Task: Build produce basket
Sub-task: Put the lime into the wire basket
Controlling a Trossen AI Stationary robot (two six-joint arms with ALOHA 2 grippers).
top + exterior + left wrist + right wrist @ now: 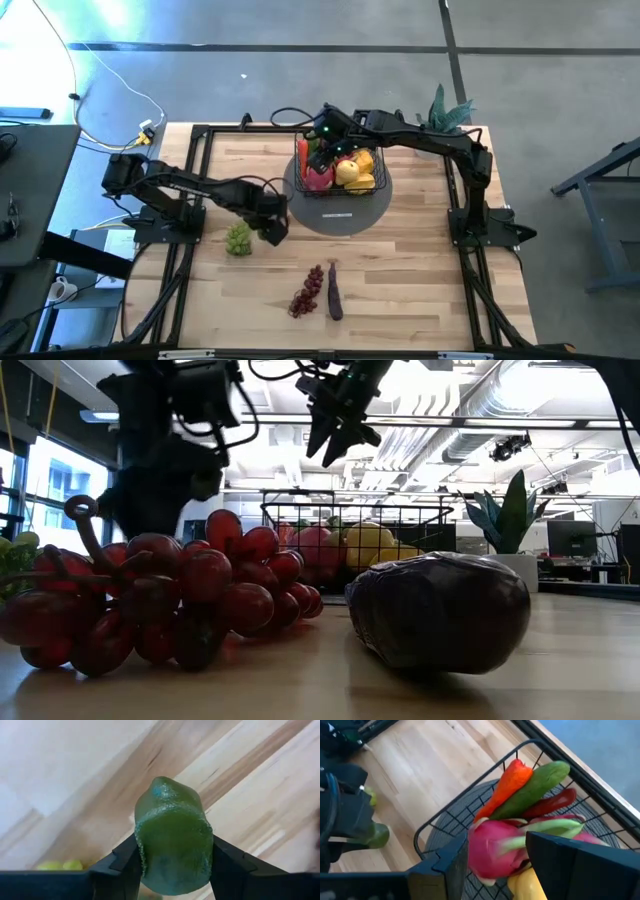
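Left gripper [172, 865] clamped a green fruit [172, 840] beside the green grapes [237, 239]; right gripper [322, 135] hovered part-open, empty, over the basket [340, 190].

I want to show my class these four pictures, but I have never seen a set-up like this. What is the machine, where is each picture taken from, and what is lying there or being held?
This is a robot with two dark arms at a wooden table, filling a basket with fruit and vegetables.

One picture looks straight down from above. One sits at table height. The other two come from small cameras on each arm's wrist.

The black wire basket stands on a round grey disc and already holds a pink dragon fruit, a cucumber, an orange carrot, a red chili and yellow fruit.

On the table lie red grapes, a purple eggplant and green grapes.

The left tool has a green fruit between its fingers. The right tool is over the basket, its fingers either side of the dragon fruit.
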